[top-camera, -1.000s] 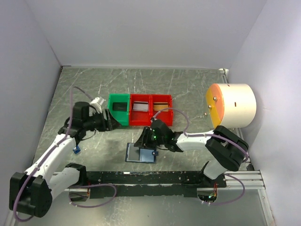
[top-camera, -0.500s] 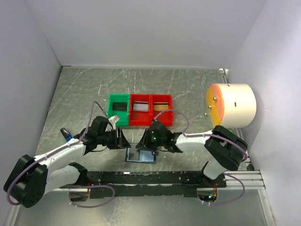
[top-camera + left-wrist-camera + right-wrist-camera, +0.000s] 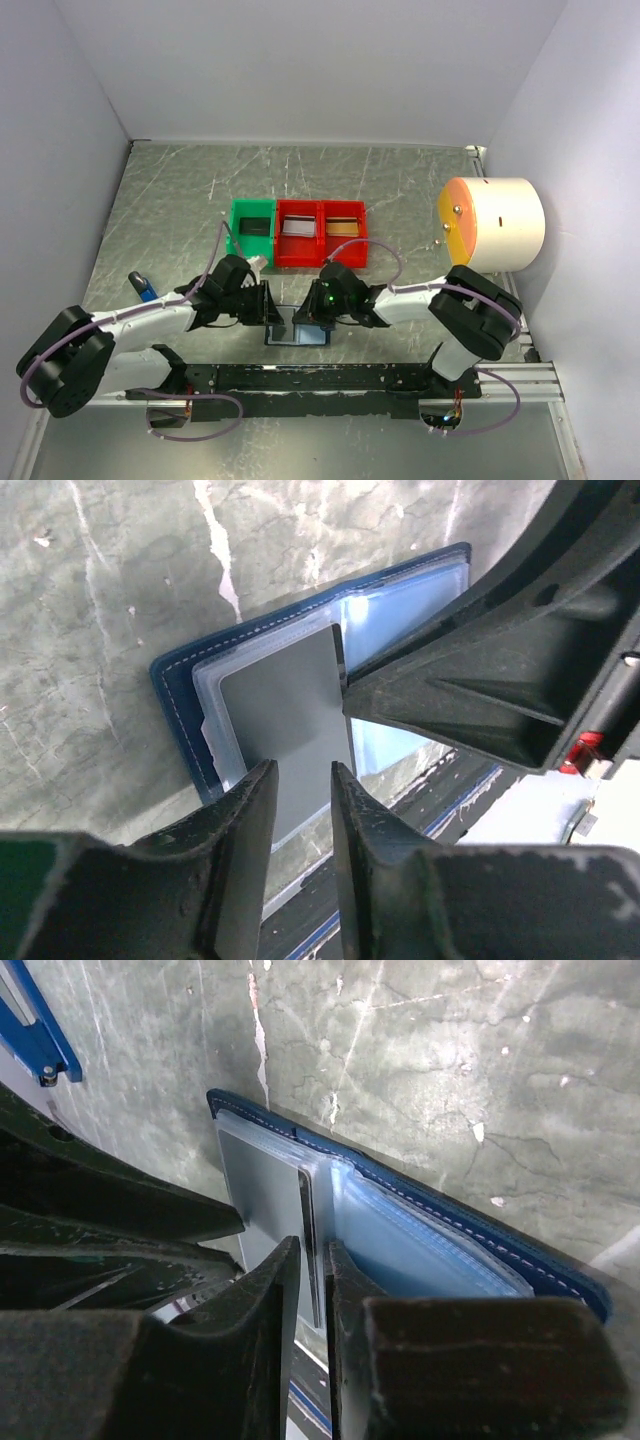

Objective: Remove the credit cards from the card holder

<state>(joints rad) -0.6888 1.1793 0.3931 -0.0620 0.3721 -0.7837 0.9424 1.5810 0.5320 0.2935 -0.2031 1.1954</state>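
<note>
The card holder [image 3: 400, 1240] lies open on the marbled table [image 3: 400, 190] at its near edge, between the two arms. A grey card [image 3: 285, 705] sits in its clear left pocket. The left gripper [image 3: 303, 770] hovers over the card's near end, fingers narrowly parted. The right gripper [image 3: 313, 1245] straddles the card's right edge; whether it pinches is unclear. Behind, a green bin [image 3: 238, 215] holds a dark card [image 3: 256, 228]. Beside it, twin red bins [image 3: 320, 235] hold a silvery card [image 3: 297, 227] and a tan card [image 3: 343, 227].
</note>
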